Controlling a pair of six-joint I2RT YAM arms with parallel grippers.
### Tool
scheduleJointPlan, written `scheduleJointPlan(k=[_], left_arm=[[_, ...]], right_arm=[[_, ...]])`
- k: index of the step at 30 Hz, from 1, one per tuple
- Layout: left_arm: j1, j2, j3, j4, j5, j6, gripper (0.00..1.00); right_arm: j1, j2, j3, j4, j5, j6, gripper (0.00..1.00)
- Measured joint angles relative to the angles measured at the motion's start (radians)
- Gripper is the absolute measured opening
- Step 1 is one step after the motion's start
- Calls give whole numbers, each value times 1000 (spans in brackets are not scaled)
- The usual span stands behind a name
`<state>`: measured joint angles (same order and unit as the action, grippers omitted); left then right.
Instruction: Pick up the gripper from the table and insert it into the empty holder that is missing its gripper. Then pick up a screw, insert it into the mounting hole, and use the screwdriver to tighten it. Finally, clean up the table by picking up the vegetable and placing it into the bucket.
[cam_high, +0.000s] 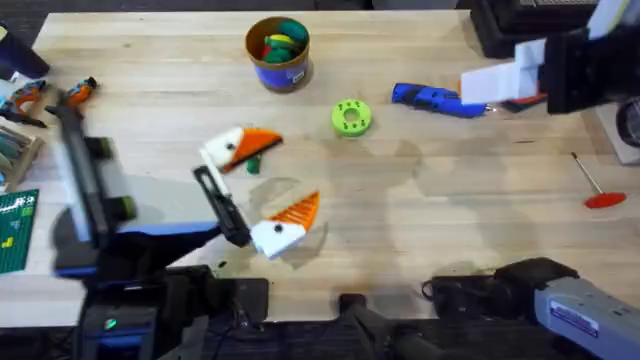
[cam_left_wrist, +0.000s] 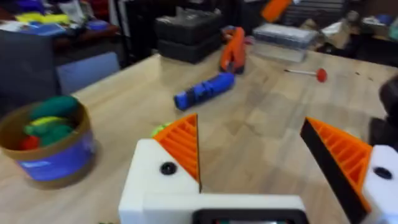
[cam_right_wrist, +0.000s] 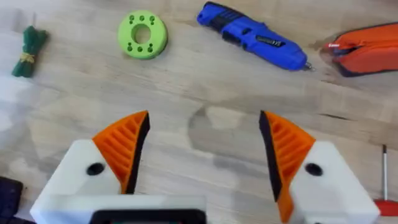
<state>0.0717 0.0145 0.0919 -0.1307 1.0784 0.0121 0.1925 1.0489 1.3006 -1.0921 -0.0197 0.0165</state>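
Vegetable (cam_high: 253, 160) is lying on the desk (cam_high: 420, 200) near the middle. From overhead it looks just beside the 11 o'clock finger of the left claw (cam_high: 263, 186), which is spread wide with nothing in it. Bucket (cam_high: 278, 52) sits up at 12 o'clock with colourful toy stuff inside. Green disc (cam_high: 350, 117) is at 4 o'clock from it, and the screwdriver (cam_high: 437, 98) lies at 2 o'clock from the disc. Right claw (cam_right_wrist: 205, 149) hangs over bare wood, fingers wide apart too, empty.
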Motion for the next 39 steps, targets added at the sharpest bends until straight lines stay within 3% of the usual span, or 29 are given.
scheduleJointPlan(k=[1,5,11,18,23,25,29,32,35,39], left_arm=[[25,60,87,1,-37,7,984],[50,220,207,-70,-63,30,983],[56,517,436,-320,-148,155,983],[56,800,762,-669,-374,271,985],[56,940,905,-814,-521,296,985],[56,1000,930,-824,-574,299,985],[56,1028,930,-825,-608,295,985],[45,1032,933,-844,-690,238,985],[-8,1032,945,-884,-791,168,985],[-128,1037,950,-951,-927,75,985]], right_arm=[[0,-1,-8,-15,-13,24,982],[0,-34,-71,15,-35,43,982],[0,-147,-234,20,-49,71,983],[0,-269,-344,18,-50,96,983],[0,-283,-347,18,-50,97,980],[0,-283,-348,19,-50,100,981],[0,-283,-348,19,-50,104,988],[0,-283,-348,20,-50,104,989],[0,-283,-348,26,-50,104,989],[0,-283,-348,39,-50,104,990]])
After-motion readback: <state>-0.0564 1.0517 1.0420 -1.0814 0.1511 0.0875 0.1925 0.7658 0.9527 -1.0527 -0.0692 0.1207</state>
